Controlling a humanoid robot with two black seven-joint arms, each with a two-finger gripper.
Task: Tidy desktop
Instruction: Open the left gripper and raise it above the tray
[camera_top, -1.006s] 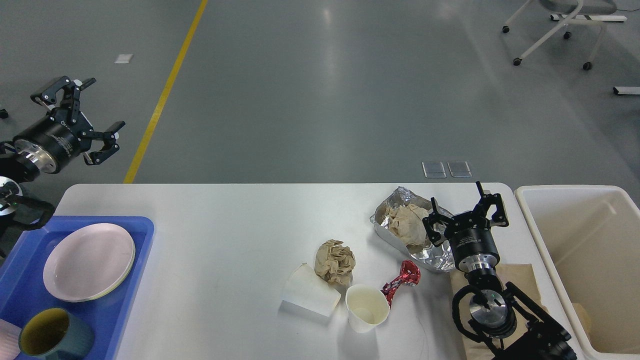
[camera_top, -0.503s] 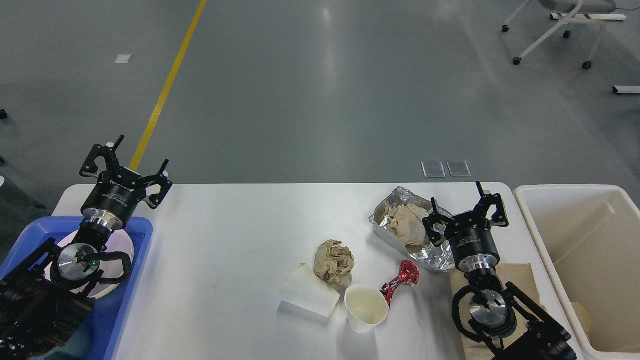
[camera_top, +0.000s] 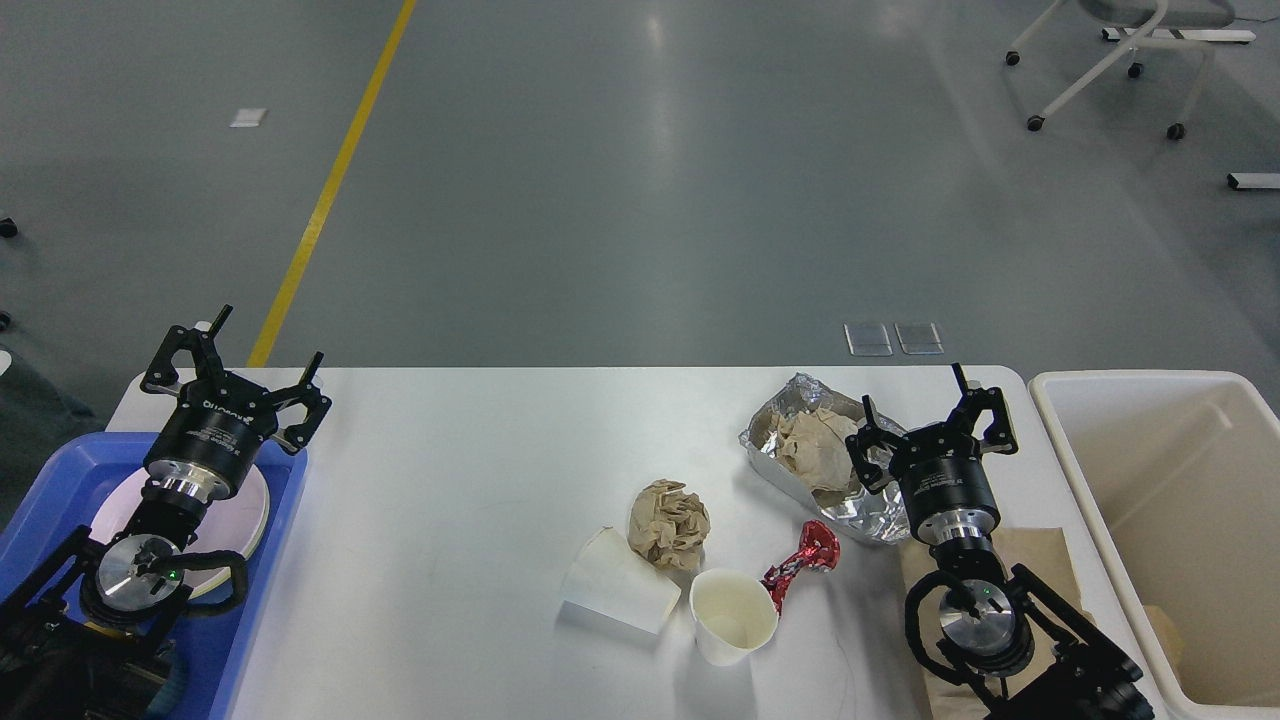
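Observation:
The white desktop (camera_top: 470, 440) carries a crumpled brown paper ball (camera_top: 669, 523), a white paper cup lying on its side (camera_top: 620, 595), an upright white cup (camera_top: 735, 615), a red foil wrapper (camera_top: 800, 562) and a foil tray with crumpled paper (camera_top: 815, 455). My right gripper (camera_top: 938, 408) is open beside the foil tray's right end, holding nothing. My left gripper (camera_top: 235, 362) is open above the desktop's far left corner, over the blue tray, empty.
A blue tray (camera_top: 60, 465) with a pale plate (camera_top: 250, 505) sits at the left edge, partly hidden by my left arm. A cream bin (camera_top: 1150, 470) stands off the right end. A brown paper bag (camera_top: 1040, 550) lies under my right arm.
My left arm swung in from off the table's left to above the blue tray, then drew slightly left and nearer. The right arm and the litter have not moved.

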